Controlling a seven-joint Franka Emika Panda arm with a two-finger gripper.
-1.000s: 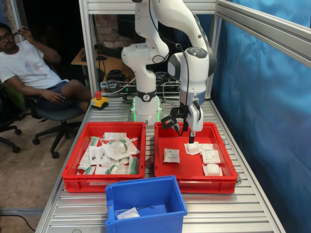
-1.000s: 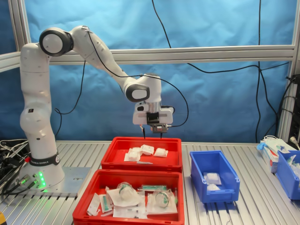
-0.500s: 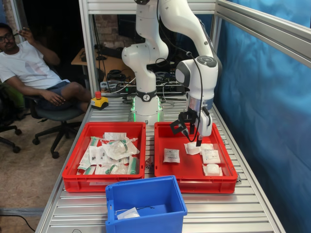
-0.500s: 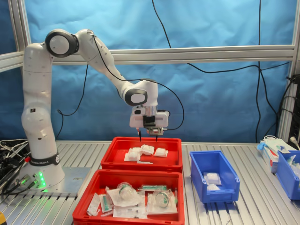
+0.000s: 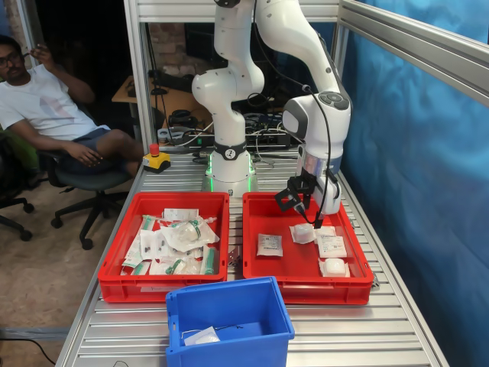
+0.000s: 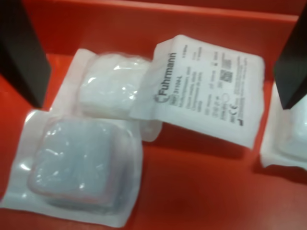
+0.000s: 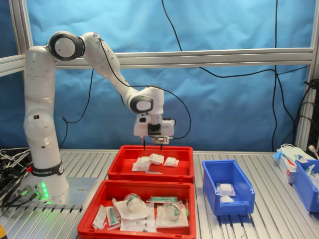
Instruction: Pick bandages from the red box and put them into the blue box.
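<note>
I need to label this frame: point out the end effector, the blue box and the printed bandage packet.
end effector (image 5: 309, 217): first exterior view, midway between its fingertips.
blue box (image 5: 228, 292): first exterior view, on its far rim.
printed bandage packet (image 6: 206, 96): wrist view, on the middle of its printed face.

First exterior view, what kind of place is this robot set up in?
Probably a robotics lab: an aluminium-profile table inside a blue-curtained frame, an emergency-stop button by the arm's base, and a man watching from an office chair.
</note>
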